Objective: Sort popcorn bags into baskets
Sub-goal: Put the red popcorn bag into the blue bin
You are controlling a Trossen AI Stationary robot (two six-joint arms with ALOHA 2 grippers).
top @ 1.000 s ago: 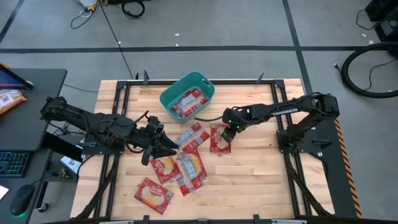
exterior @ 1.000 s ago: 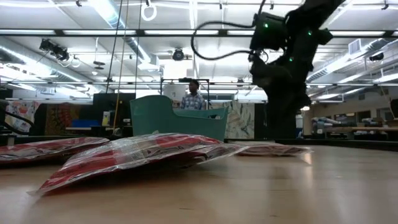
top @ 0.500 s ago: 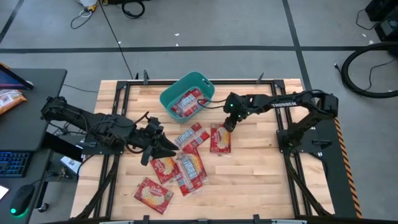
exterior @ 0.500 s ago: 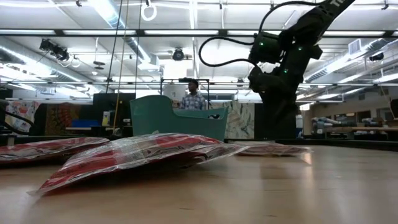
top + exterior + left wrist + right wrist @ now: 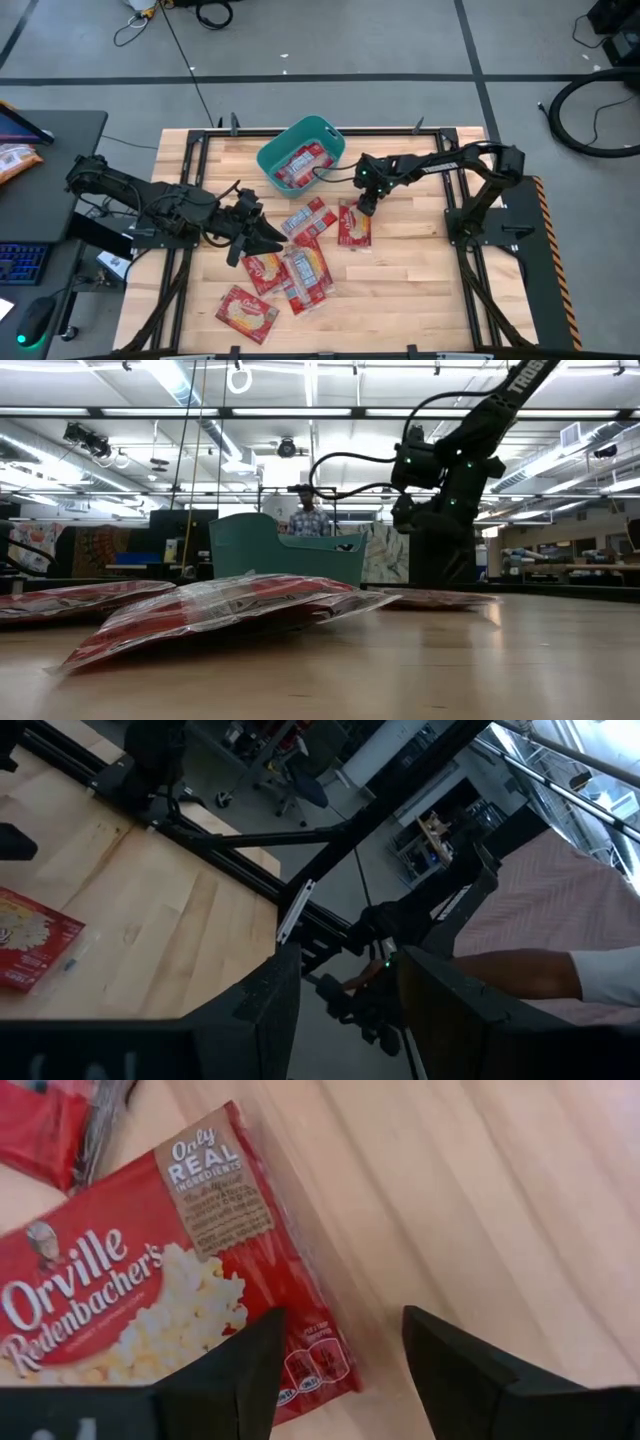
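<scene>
On the wooden desk [image 5: 410, 260], loose popcorn bags [image 5: 300, 262] lay near the teal basket [image 5: 268, 158], which held others. The right end effector [image 5: 364, 207] hovered spread and empty over one bag [image 5: 150, 1290]; the left end effector [image 5: 268, 235], narrowly parted, waited beside the pile.

1. The left gripper [image 5: 340, 1005] held its two dark fingers [image 5: 265, 1000] apart with nothing between them.
2. A flat red popcorn bag [image 5: 30, 945] lay on the pale wooden table [image 5: 150, 935].
3. A person's white-sleeved arm [image 5: 560, 975] showed beyond the table.
</scene>
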